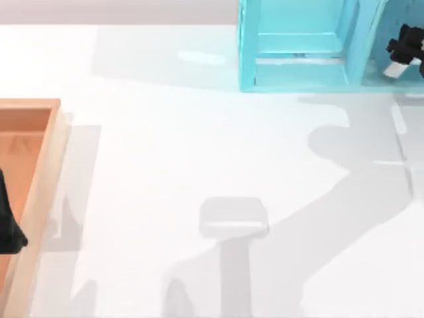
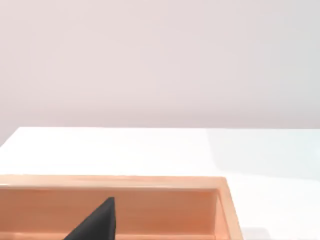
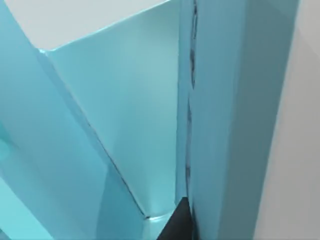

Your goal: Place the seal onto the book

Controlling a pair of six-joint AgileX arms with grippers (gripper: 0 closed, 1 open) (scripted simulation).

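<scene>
Far left of the table (image 1: 165, 159): you've got a wooden tray (image 1: 40, 199) running off the edge. Your L gripper (image 1: 10, 228) sits over it as a dark shape low inside the tray; can't tell how its jaws stand. L wrist view gives the tray's far wall (image 2: 115, 182) w/ white tabletop beyond, plus one dark fingertip (image 2: 97, 222) poking in over the tray floor.

Centre: bare white top, soft grey shadows across it, incl. a rounded rectangular one near the middle.

Top right: light turquoise shelf unit (image 1: 298, 46) at the back edge, open compartments facing you. Your R gripper (image 1: 404, 50) is at the shelf's right end, black w/ a pale part beneath it, close against the shelf. Can't tell jaw opening or whether it has hold of anything. R wrist view: turquoise shelf panels (image 3: 125, 125) very close, a dark finger tip (image 3: 177, 225) at the base of an upright panel.

Seal & book: can't tell where they are from these views.
</scene>
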